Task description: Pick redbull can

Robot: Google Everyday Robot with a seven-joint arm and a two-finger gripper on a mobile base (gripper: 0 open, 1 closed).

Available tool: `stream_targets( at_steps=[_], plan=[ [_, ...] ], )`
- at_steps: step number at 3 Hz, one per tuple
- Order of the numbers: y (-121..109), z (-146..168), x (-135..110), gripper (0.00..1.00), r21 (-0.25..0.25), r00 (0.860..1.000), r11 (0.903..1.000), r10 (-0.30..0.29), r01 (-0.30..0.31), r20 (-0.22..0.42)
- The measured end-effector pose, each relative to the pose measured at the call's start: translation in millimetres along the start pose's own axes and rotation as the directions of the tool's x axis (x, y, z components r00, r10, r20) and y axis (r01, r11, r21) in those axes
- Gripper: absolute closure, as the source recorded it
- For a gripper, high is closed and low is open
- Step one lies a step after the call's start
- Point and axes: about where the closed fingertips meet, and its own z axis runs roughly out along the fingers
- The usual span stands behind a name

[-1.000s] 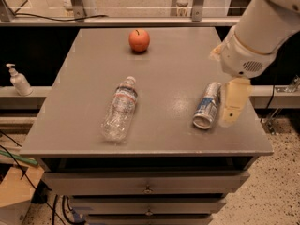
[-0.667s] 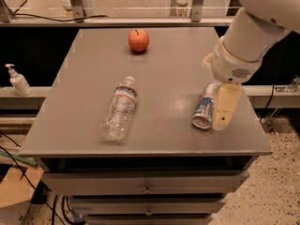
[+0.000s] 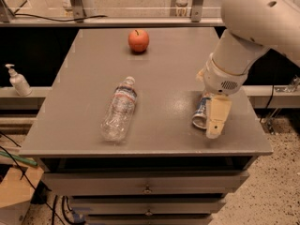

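Camera view puts the gripper (image 3: 214, 121) low over the right front part of the table (image 3: 159, 74), its cream-coloured tip hanging just beside the right flank of the redbull can (image 3: 200, 113). It is still spread wide, and we see nothing that proves a hold on anything. The can lies on its side on the tabletop, its silvery round end turned toward the front edge, and part of its far end is hidden behind the wrist of the white arm (image 3: 243, 36), which reaches in from the upper right.

Further out, the clear plastic bottle (image 3: 119, 109) lies on its side near the middle of the table, well apart from the can. The apple (image 3: 138, 40) sits near the back edge.

We judge the task to be only partly done. The approach looks complete, with the gripper down at the can's level. The can rests on the surface, so the grasp itself and the lift are not yet done.
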Motion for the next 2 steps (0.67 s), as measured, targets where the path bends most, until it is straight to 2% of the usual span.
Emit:
stream_targets(
  at_steps=[1, 2],
  plan=[
    [-1.8, 8.2, 4.8, 0.18, -0.016, 1.0, 0.9997, 0.016, -0.016, 0.013],
    [-3.0, 9.4, 7.9, 0.41, -0.019, 1.0, 0.9997, 0.015, -0.015, 0.017]
  ],
)
